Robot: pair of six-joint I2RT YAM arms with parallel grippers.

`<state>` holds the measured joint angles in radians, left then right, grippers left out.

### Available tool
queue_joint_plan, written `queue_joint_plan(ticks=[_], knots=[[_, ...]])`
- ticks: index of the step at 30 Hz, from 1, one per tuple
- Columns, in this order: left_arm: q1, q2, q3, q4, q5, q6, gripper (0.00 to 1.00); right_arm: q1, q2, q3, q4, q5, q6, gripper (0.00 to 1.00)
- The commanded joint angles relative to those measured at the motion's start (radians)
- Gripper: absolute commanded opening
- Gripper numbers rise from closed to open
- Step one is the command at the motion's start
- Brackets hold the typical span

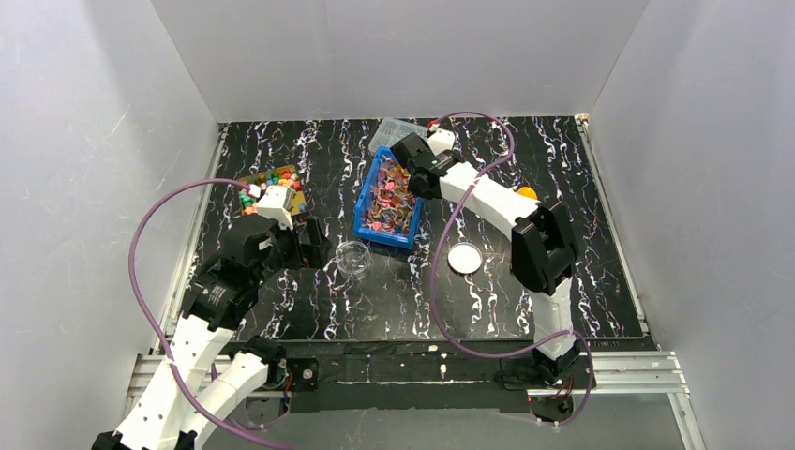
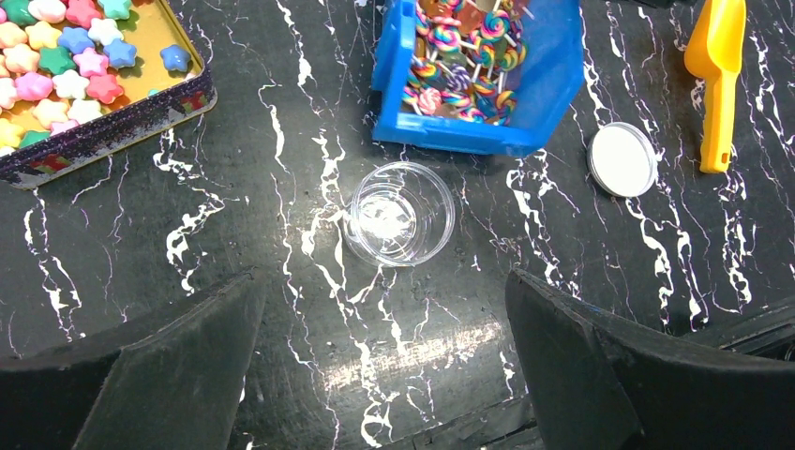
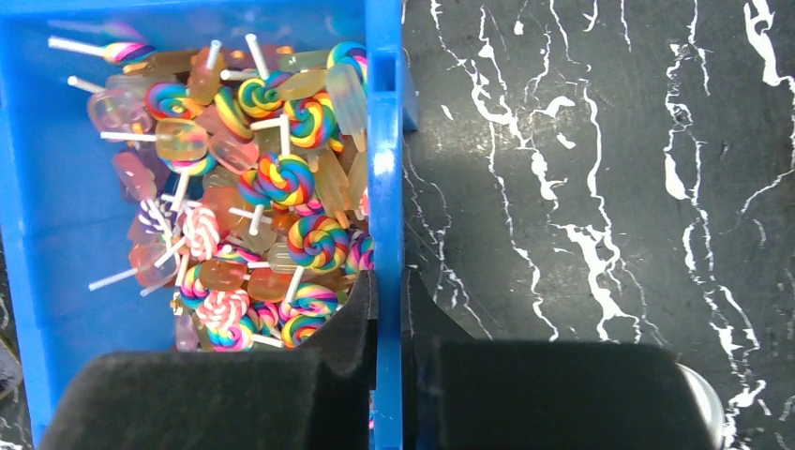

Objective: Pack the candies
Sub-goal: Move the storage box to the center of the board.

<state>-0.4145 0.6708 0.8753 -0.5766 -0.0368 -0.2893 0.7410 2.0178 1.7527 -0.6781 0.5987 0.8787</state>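
Presently the right gripper (image 3: 392, 319) has its jaws almost together, clamped on the side wall of the blue bin (image 3: 384, 141). One jaw sits inside among the sweets and the other outside, over the black marbled worktop (image 3: 581, 187). In that bin lie the candies (image 3: 281, 178): rainbow swirl lollipops on white sticks, pink-and-white striped ones, and translucent orange and pink ice-lolly shapes. They are heaped toward the clamped wall, with bare blue floor on the opposite side.

The left gripper (image 2: 384, 366) hangs over the worktop with its jaws wide apart, holding nothing. Just ahead of it, in line with the gap, a clear round cup (image 2: 398, 214) stands upright near the bin's end wall. A white round lid (image 2: 622, 159) lies flat beside the bin's corner, and a yellow scoop (image 2: 717, 66) lies just past it. On the other side, well apart from the cup, a tin tray (image 2: 112, 131) holds star candies (image 2: 70, 61) in pink, green, blue and cream. Its dark patterned side may carry print, but it is too blurred to read. A clear compartment box (image 1: 398, 131) sits at the bin's far end.
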Motion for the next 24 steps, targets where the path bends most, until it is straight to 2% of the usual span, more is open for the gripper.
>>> queue_joint_plan(ticks=[1,13,24], knots=[[-0.001,-0.008,0.024,0.004,0.007,-0.002,0.99,-0.018,0.007,0.027,-0.016,-0.007,-0.051,0.01],[-0.002,-0.001,0.022,0.006,0.015,0.002,0.99,-0.100,-0.004,0.050,0.011,-0.081,-0.218,0.01],[-0.002,0.009,0.020,0.010,0.030,0.004,0.99,-0.183,-0.032,-0.003,0.027,-0.134,-0.324,0.01]])
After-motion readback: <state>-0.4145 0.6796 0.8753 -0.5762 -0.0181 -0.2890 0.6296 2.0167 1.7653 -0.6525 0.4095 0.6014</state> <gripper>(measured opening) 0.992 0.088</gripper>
